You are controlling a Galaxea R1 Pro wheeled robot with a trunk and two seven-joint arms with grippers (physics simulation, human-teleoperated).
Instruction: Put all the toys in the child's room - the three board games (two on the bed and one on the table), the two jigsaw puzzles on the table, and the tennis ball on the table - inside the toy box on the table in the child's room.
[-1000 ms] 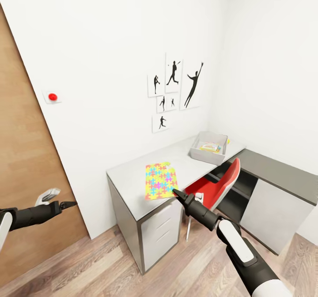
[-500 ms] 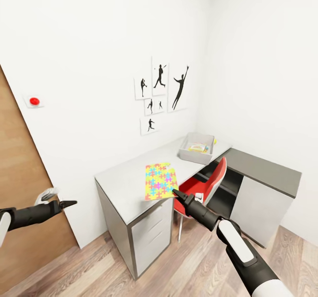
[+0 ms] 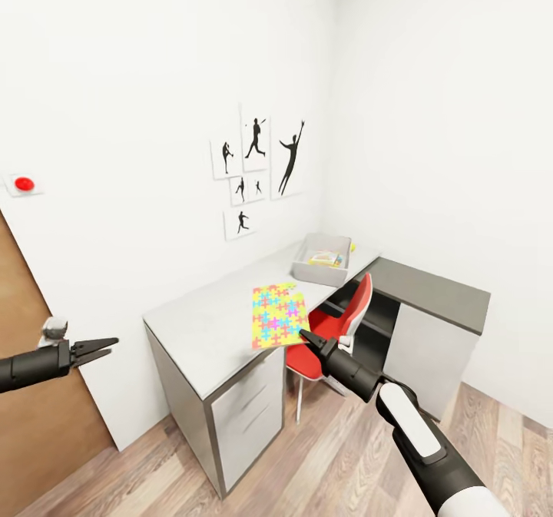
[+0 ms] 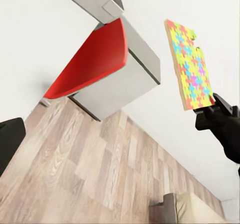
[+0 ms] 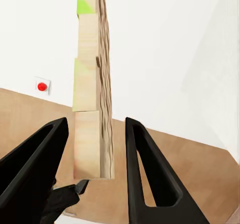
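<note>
Right hand (image 3: 302, 335) reaches forward with its arm extended, clamped on a jigsaw puzzle (image 3: 278, 314); left hand (image 3: 110, 342) is extended forward, fingers slightly parted.

Toy box (image 3: 322, 270): contents too small to identify beyond yellow and coloured patches. Jigsaw puzzle (image 3: 277, 314): its lower edge overlaps the bench (image 3: 200, 329) front, hiding part of the top. Left arm (image 3: 31, 365): cut off by the frame edge.
</note>
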